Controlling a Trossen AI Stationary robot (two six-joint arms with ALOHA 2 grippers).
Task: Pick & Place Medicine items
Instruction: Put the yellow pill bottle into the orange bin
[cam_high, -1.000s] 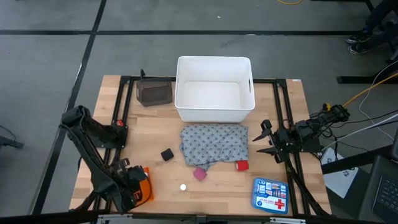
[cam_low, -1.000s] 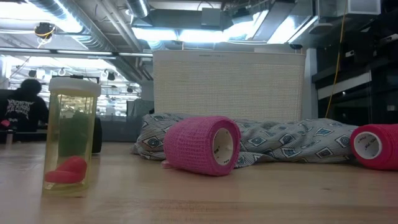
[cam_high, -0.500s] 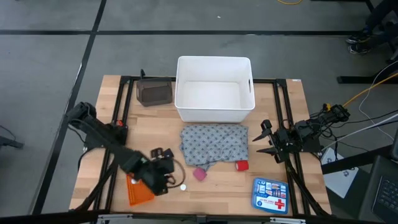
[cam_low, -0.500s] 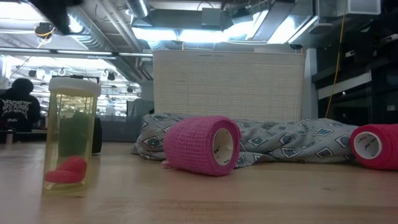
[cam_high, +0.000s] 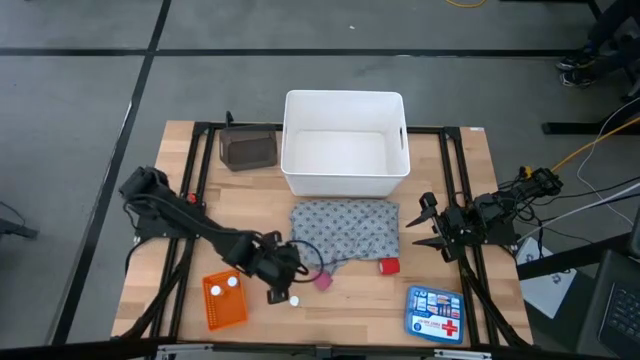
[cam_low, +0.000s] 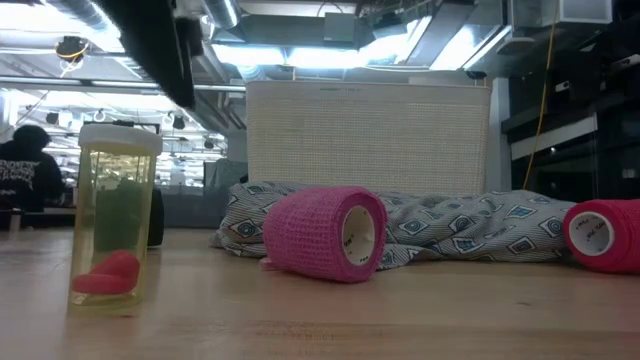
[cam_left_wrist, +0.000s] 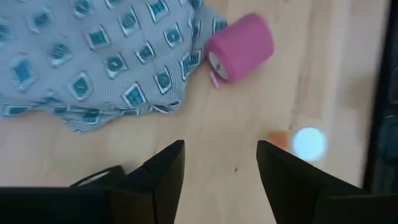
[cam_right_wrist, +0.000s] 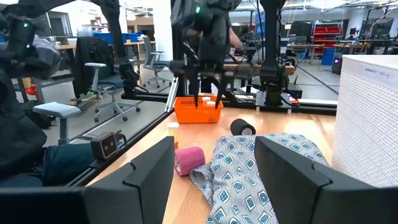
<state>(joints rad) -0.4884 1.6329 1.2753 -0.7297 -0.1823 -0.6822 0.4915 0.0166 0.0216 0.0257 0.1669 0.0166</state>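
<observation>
My left gripper (cam_high: 284, 272) (cam_left_wrist: 221, 155) hovers open above the bare wood between the grey dotted cloth (cam_high: 345, 232) (cam_left_wrist: 93, 56), the pink roll (cam_high: 322, 281) (cam_left_wrist: 242, 46) and a white-capped clear vial (cam_high: 293, 299) (cam_low: 115, 230). The vial stands upright. The pink roll lies on its side against the cloth's near edge. The red roll (cam_high: 388, 266) (cam_low: 600, 235) lies at the cloth's near right corner. The black roll (cam_right_wrist: 242, 127) sits under my left arm in the high view. My right gripper (cam_high: 422, 225) (cam_right_wrist: 214, 168) waits open at the table's right edge, pointing at the cloth.
A white bin (cam_high: 345, 143) stands beyond the cloth, with a dark container (cam_high: 248, 148) to its left. An orange tray (cam_high: 225, 302) holding two white-capped vials lies near the near-left corner. A blue first-aid kit (cam_high: 435, 312) lies at the near right. A person shows far off (cam_low: 25, 170).
My left arm has swung from the near-left corner toward the table's middle, away from the orange tray, which stays where it was and now shows two white-capped vials. The gripper now hangs beside the pink roll and the vial.
</observation>
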